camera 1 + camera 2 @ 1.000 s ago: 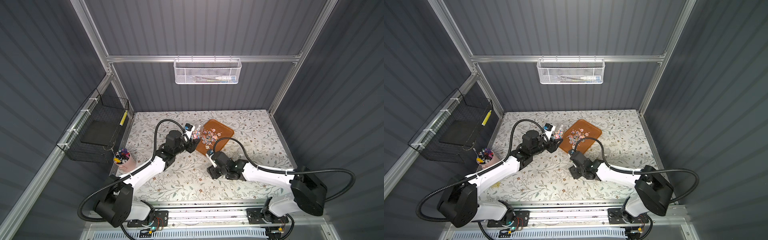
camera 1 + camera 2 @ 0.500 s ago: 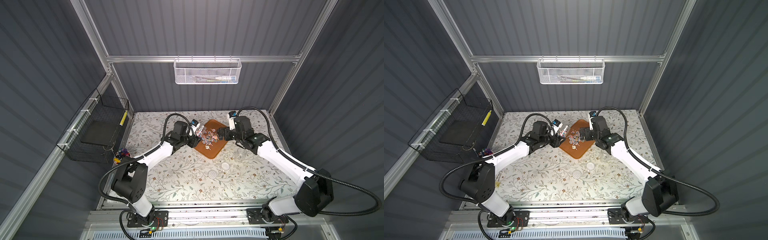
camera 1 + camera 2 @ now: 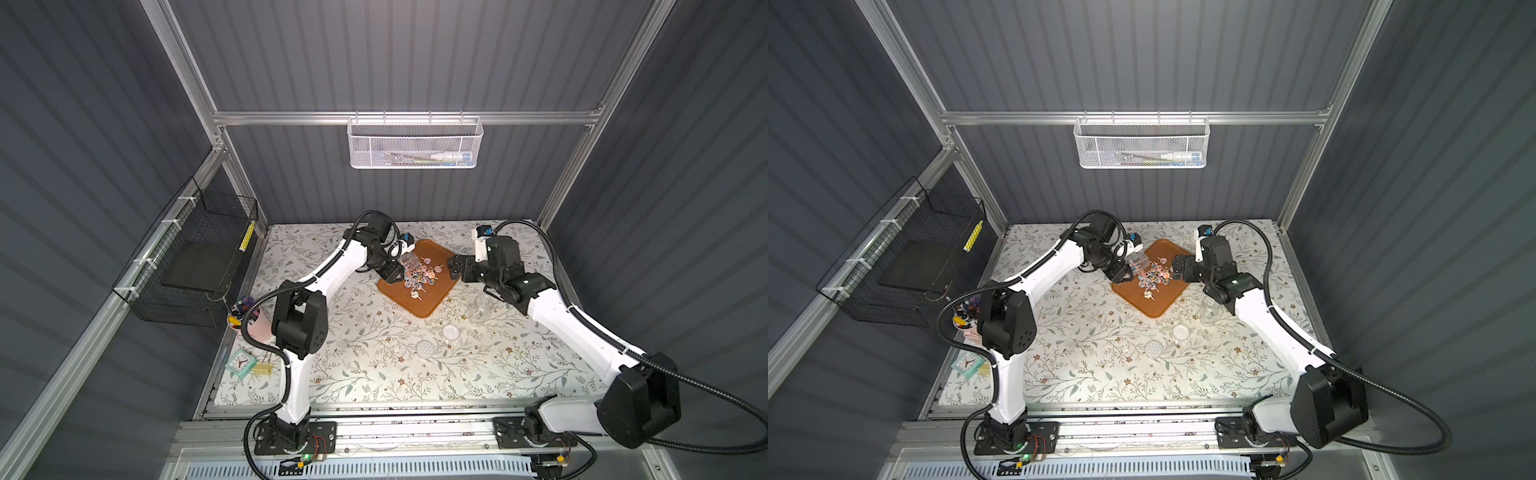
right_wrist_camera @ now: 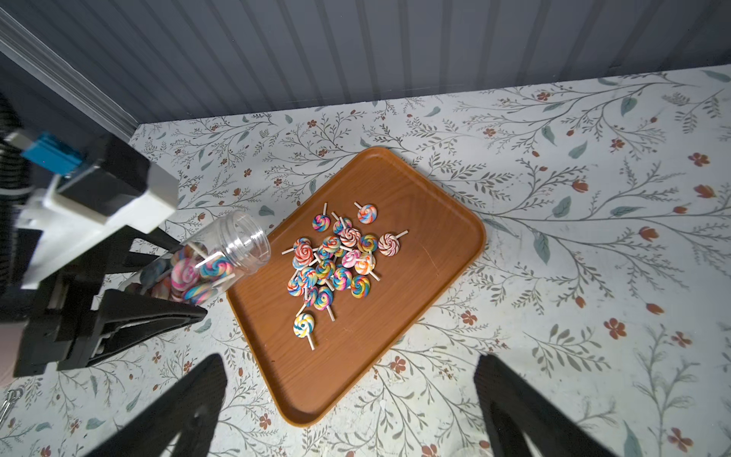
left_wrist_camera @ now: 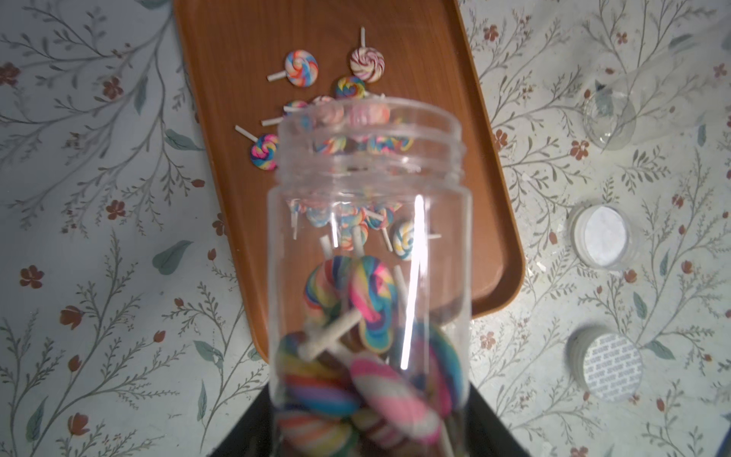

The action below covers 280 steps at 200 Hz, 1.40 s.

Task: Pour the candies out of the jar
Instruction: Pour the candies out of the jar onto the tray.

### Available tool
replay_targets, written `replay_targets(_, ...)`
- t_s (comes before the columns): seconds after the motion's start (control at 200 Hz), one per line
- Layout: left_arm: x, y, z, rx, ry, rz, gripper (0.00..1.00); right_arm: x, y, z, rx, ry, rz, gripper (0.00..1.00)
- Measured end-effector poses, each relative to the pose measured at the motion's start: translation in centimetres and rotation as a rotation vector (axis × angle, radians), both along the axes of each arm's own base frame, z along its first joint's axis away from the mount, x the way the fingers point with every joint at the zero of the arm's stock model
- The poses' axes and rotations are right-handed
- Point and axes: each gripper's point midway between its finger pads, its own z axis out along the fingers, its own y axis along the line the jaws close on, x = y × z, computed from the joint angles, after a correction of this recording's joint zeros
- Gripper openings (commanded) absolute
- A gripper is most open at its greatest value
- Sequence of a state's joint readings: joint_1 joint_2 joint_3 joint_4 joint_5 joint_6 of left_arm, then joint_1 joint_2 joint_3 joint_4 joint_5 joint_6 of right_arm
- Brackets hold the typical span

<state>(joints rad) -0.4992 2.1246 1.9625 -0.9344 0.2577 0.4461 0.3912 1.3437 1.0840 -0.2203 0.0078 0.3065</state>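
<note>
Jar [image 4: 241, 247] clamped in L end effector [image 3: 398, 268]; R end effector [image 4: 350, 358] spread wide by tray [image 4: 435, 237].

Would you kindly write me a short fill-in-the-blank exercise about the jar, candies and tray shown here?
The tilted jar in the left hand holds several candies, so it is not yet ____.
The right hand, near the tray, has its jaws ____.
The candies lying on the tray have short ____ sticks.
Missing words: empty, open, white.
</note>
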Motion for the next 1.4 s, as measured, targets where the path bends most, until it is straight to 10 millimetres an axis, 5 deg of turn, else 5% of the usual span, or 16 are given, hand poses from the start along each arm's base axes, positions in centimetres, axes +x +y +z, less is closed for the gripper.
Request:
replay_targets(0.28, -1.7, 1.4, -3.1, 0.163, 0.153, -0.027, 0.00, 0.1, -0.2, 0.6, 0.017, -0.019, 0.001, 0.99)
replay_targets(0.8, -3.2, 4.4, -5.5, 0.376, 0.169, -0.016, 0.00, -0.1, 0.6, 0.0, 0.051, 0.011, 0.033, 0.99)
replay_targets(1.081, -1.8, 3.5, -4.3, 0.402, 0.111, -0.020, 0.00, -0.1, 0.7, 0.1, 0.060, 0.013, 0.033, 0.99)
replay_targets(1.251, 0.6, 1.0, -5.8, 0.402, 0.073, -0.036, 0.00, -0.2, 0.8, 0.1, 0.070, 0.017, 0.038, 0.99)
replay_targets(1.401, -0.8, 1.0, -6.7, 0.414, 0.105, -0.054, 0.00, -0.3, 1.0, 0.0, 0.075, 0.019, 0.044, 0.99)
